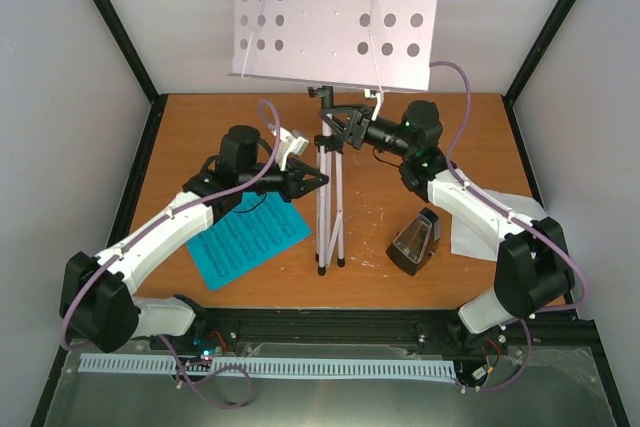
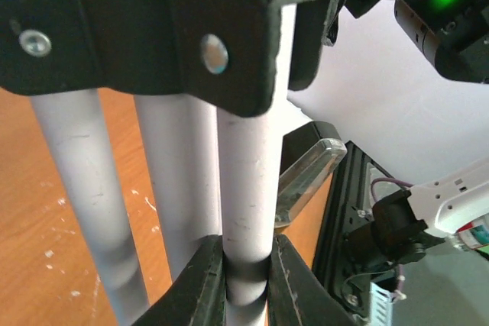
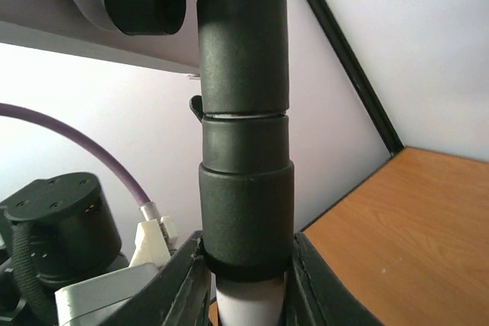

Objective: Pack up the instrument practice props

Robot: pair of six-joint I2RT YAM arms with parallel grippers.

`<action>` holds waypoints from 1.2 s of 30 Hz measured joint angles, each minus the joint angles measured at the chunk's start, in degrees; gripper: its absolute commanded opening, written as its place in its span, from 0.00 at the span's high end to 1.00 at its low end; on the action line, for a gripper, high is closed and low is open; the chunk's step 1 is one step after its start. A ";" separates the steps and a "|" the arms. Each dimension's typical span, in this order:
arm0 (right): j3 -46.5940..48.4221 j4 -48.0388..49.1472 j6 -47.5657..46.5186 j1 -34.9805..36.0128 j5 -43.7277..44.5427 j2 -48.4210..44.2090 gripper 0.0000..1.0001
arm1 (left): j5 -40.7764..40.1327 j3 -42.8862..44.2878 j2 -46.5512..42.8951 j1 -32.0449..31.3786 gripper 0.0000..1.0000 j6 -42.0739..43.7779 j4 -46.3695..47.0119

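The music stand (image 1: 330, 209) stands upright mid-table with its silver legs folded together and its perforated grey tray (image 1: 340, 12) on top. My left gripper (image 1: 316, 179) is shut on one silver leg tube (image 2: 244, 211), its jaws (image 2: 246, 274) pressed against both sides. My right gripper (image 1: 345, 129) is shut on the stand's black collar (image 3: 246, 211) just under the tray, with its jaws (image 3: 246, 276) on each side. The black pyramid metronome (image 1: 415, 243) with its clear cover (image 2: 306, 177) stands right of the stand. A blue music sheet (image 1: 248, 242) lies at the left and a white one (image 1: 482, 232) at the right.
The orange table (image 1: 230, 127) is bordered by white walls with black corner posts (image 1: 118, 22). A black rail (image 1: 340, 327) runs along the near edge between the arm bases. The left arm lies over part of the blue sheet.
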 measured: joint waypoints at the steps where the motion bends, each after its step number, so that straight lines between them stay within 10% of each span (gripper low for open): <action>1: -0.72 0.33 1.09 0.00 0.90 0.00 0.97 | 0.20 0.00 0.22 0.00 1.00 -1.07 -0.46; 22: -17.68 4.87 19.74 0.04 13.33 11.43 0.97 | 1.09 -7.23 9.14 -0.52 1.00 -22.34 -1.81; 36: -19.58 3.80 16.41 0.15 14.62 18.03 0.89 | 0.83 -13.07 15.74 -0.72 1.00 -23.43 6.38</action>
